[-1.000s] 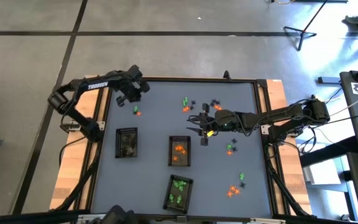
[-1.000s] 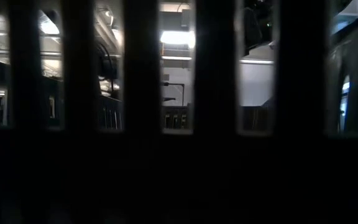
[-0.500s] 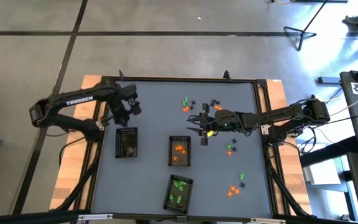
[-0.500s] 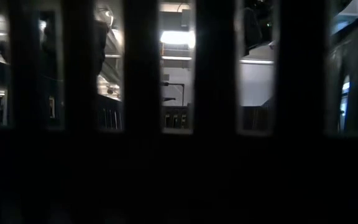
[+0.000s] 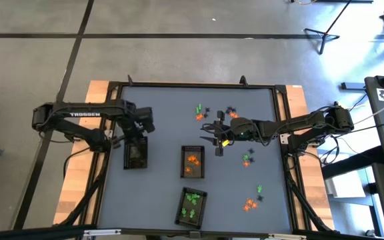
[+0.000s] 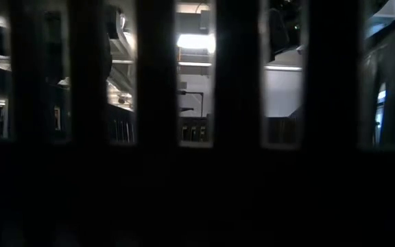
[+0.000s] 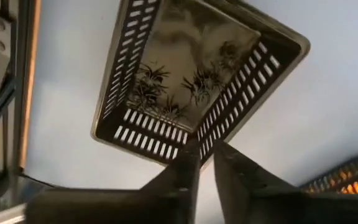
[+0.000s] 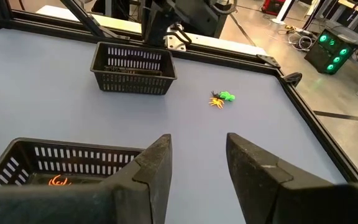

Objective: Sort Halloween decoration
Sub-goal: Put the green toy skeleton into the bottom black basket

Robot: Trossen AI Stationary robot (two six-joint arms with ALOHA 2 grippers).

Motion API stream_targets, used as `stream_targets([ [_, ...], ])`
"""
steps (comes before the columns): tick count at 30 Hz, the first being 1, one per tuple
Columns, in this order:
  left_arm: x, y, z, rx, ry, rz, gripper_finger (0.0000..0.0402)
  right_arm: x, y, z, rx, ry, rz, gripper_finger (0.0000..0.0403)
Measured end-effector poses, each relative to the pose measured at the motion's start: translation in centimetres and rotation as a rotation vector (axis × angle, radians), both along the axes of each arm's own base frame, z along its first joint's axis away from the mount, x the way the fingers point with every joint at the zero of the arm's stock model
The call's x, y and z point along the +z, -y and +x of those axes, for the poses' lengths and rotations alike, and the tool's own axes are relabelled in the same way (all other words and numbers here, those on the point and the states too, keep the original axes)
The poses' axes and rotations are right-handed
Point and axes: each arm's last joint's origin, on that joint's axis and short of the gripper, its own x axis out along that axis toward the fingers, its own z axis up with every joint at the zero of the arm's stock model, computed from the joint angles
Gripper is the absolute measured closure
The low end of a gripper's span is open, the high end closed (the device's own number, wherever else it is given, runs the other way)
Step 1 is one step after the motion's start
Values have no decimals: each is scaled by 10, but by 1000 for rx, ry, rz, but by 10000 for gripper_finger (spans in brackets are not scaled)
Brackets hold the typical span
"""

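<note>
The table (image 5: 165,113) is a flat matte blue-grey sheet inside a black metal frame, with bare wood strips showing at the left and right edges of the high view. Three small dark slotted plastic baskets sit on it. The left basket (image 5: 135,154) has black spider-looking trinkets (image 7: 185,93) lying on its pale floor. The middle basket (image 5: 193,162) holds orange ones, and the bottom basket (image 5: 192,206) holds green ones.

The rest of the Halloween decoration (image 5: 202,112) is loose on the mat. There's a mixed orange, green and black clump up top centre, more bits right of centre (image 5: 247,159), and another little heap lower right (image 5: 252,202). All tiny spiky plastic stuff.

The left gripper (image 5: 137,131) hangs over the top edge of the left basket. In its wrist view the fingers (image 7: 185,177) are dark, wedge-shaped and matte, with only a thin slit between them, and I can't see anything pinched there.

The right gripper (image 5: 213,139) is mid-table, just above and right of the middle basket. Its chunky fingers (image 8: 157,165) stand apart with bare mat in the gap, so nothing is held. From that wrist view a green and orange trinket (image 8: 221,98) lies near the far basket.

The low view is pretty much blocked by dark vertical bars (image 6: 156,123), with only slices of room behind.
</note>
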Motion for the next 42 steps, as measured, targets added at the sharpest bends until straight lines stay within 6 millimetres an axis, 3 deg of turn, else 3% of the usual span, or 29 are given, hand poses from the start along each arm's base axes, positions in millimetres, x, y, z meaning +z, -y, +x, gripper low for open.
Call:
stream_targets([
  [7,-1,-9,1,53,-21,209,266,0,0,0,0,0,0,254],
  [11,0,-25,5,-23,26,393,212,0,0,0,0,0,0,254],
  [16,-6,-51,5,-153,32,432,187,0,0,0,0,0,0,254],
  [21,-33,-85,9,-206,-41,354,205,0,0,0,0,0,0,254],
  [27,-63,-120,11,-253,15,256,248,0,0,0,0,0,0,254],
  [32,-73,-131,10,-233,-1,254,290,0,0,0,0,0,0,254],
  [42,-74,-138,6,-253,-61,331,363,0,0,0,0,0,0,254],
])
